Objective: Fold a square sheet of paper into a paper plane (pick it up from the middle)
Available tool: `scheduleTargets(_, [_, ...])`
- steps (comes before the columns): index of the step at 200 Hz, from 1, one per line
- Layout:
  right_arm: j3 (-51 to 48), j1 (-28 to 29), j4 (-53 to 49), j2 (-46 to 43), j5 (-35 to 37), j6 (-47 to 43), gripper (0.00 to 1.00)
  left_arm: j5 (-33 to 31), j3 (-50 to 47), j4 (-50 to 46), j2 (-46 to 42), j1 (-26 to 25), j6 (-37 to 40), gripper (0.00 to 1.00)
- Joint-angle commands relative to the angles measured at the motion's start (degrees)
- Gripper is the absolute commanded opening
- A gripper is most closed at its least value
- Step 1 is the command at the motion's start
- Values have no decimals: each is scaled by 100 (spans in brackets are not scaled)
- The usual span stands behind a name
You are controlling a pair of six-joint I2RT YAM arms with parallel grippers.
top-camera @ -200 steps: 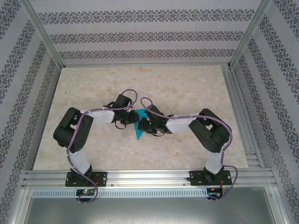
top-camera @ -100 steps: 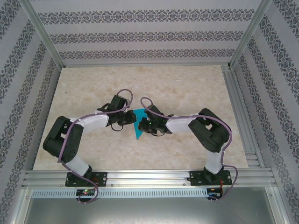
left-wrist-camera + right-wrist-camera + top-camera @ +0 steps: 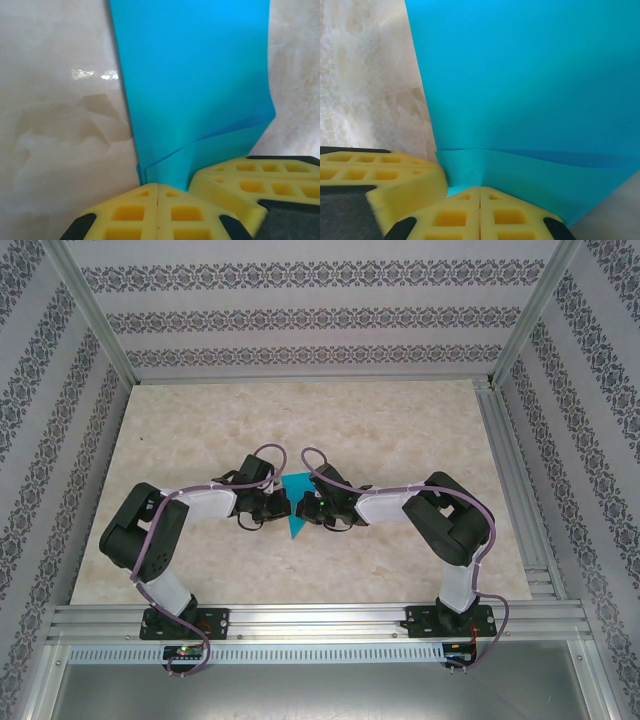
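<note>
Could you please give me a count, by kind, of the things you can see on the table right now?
Blue paper: 1, folded
Robot arms: 2, left arm and right arm
Grippers: 2, left gripper and right gripper, both shut on the blue paper
Total: 5

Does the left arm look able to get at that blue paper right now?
Probably yes: the left claw looks shut on an edge of the blue paper, and the right claw, pinching close beside it, does not seem to block it.
</note>
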Motion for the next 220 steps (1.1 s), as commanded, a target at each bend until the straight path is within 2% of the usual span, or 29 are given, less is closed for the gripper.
scheduleTargets(1, [-50, -52, -16, 140, 4, 32, 7, -24, 212, 158, 148, -71, -28, 6])
scheduleTargets(39, [-115, -82, 122, -7, -117, -20, 7, -244, 197, 25, 170, -65, -64, 6])
scheduleTargets(85, [-116, -139, 89, -98, -179, -145, 7, 77, 115, 481, -37, -70, -158, 8])
scheduleTargets(138, [-325, -148, 455, -266, -336, -178, 6, -399, 150, -18, 303, -69, -84, 7])
scheduleTargets(161, [-620, -75, 839, -524, -493, -313, 7, -646, 108, -319, 368, -75, -29, 6])
scheduleTargets(220, [-402, 378, 471, -481, -580, -556, 7, -683, 67, -336, 415, -92, -27, 6])
